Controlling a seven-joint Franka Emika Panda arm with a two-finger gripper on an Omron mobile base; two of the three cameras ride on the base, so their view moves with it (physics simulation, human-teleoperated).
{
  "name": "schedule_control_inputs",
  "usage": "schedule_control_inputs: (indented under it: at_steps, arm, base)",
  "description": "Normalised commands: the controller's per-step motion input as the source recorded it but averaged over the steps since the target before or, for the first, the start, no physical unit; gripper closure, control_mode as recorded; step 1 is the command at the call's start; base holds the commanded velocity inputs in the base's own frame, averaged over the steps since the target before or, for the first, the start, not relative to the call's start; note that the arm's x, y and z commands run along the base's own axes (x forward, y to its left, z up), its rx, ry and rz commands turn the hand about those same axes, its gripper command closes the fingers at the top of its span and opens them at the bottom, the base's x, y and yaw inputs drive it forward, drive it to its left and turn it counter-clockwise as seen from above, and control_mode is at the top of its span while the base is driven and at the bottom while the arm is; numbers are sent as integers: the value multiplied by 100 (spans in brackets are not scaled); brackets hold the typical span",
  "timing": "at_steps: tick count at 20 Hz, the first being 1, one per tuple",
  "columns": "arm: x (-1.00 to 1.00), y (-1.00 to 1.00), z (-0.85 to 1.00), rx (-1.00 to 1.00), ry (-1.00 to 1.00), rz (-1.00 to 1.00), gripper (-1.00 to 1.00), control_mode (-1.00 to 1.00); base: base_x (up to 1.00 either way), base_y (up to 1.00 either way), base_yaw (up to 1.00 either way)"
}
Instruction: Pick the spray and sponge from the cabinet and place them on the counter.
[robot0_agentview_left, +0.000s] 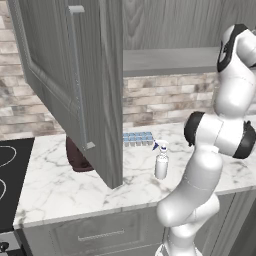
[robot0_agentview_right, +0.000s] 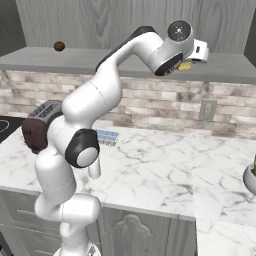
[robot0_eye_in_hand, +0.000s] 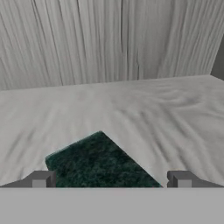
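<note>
The sponge (robot0_eye_in_hand: 98, 162) lies on the grey inner shelf (robot0_eye_in_hand: 131, 109) of the cabinet, dark green scrub layer up, and its yellow side (robot0_agentview_right: 184, 66) shows in the right base view. My gripper (robot0_eye_in_hand: 111, 181) is open, with the two tips on either side of the sponge's near end and not touching it. In the right base view the gripper (robot0_agentview_right: 195, 57) reaches over the shelf (robot0_agentview_right: 100, 60). The spray (robot0_agentview_left: 161, 160) stands upright on the counter (robot0_agentview_left: 65, 185), just right of the open cabinet door (robot0_agentview_left: 75, 85).
A pale blue ice-cube tray (robot0_agentview_left: 137, 138) lies by the brick wall behind the spray. A dark red toaster (robot0_agentview_right: 40, 125) stands to the left, the black stovetop (robot0_agentview_left: 10, 175) beyond it. A small brown ball (robot0_agentview_right: 59, 46) sits on the shelf's left part.
</note>
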Motion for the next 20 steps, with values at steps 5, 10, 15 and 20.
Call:
schedule_control_inputs:
  at_steps: [5, 10, 15, 20]
  arm:
    - [22, -7, -6, 0, 4, 0, -100, -100]
    - [15, -2, -12, 0, 6, 0, 100, -100]
    - [3, -6, -13, 0, 5, 0, 100, -100]
    - [0, -12, -12, 0, 2, 0, 100, -100]
  base:
    - [0, 0, 0]
    - [0, 0, 0]
    - [0, 0, 0]
    - [0, 0, 0]
